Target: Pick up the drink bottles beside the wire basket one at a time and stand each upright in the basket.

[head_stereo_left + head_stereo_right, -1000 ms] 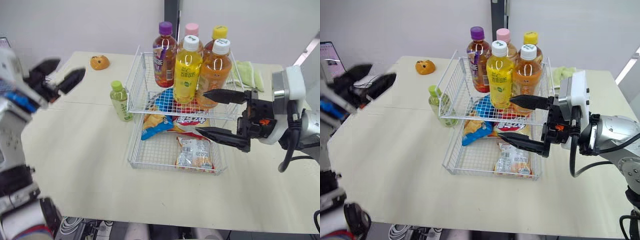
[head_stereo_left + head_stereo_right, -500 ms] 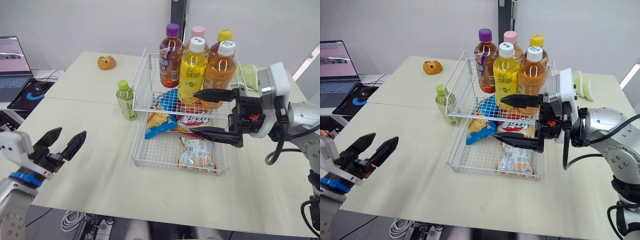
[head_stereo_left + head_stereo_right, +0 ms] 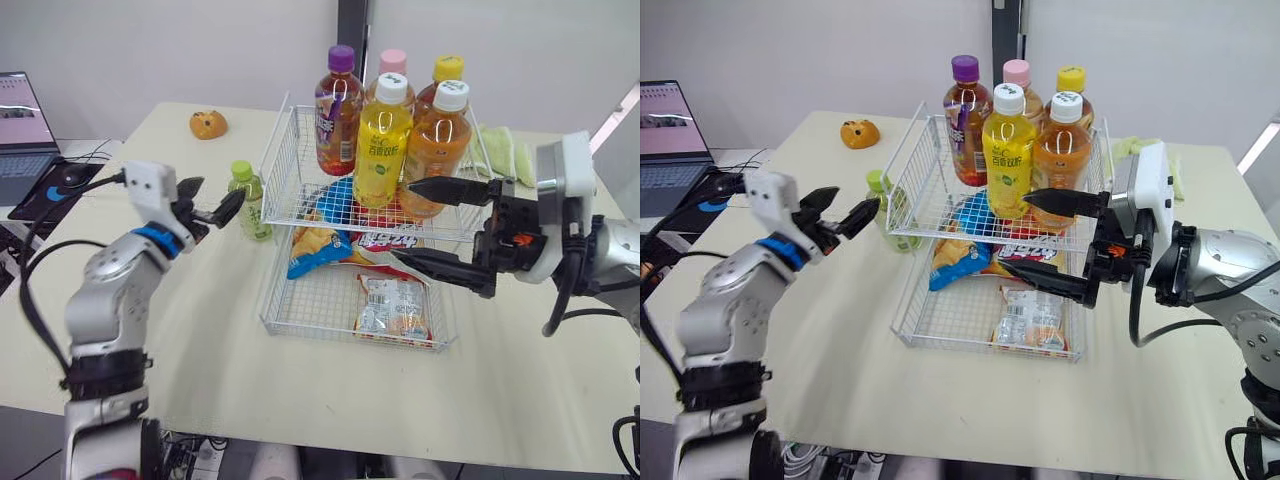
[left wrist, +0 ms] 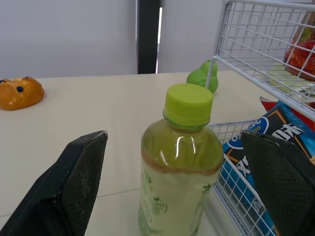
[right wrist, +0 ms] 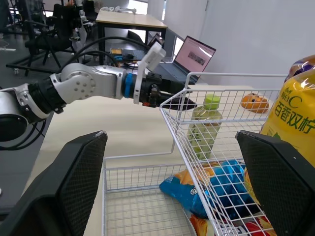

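Observation:
A small green tea bottle (image 3: 243, 200) with a lime cap stands upright on the table, just left of the two-tier wire basket (image 3: 283, 152). My left gripper (image 3: 211, 203) is open, level with the bottle's upper part. In the left wrist view the bottle (image 4: 179, 162) stands between the two fingers (image 4: 74, 187), apart from both. The top tier holds several upright bottles, among them a yellow one (image 3: 378, 140) and an orange one (image 3: 437, 150). My right gripper (image 3: 405, 220) is open in front of the basket's right side, holding nothing.
Snack packets (image 3: 392, 305) lie in the basket's lower tier. An orange bun-shaped toy (image 3: 208, 124) sits at the table's far left. A laptop (image 3: 15, 110) stands on a desk off to the left. Pale green objects (image 3: 505, 150) lie behind the basket on the right.
My left arm has swung down and in to the green bottle, fingers still open. The right gripper stays about where it was.

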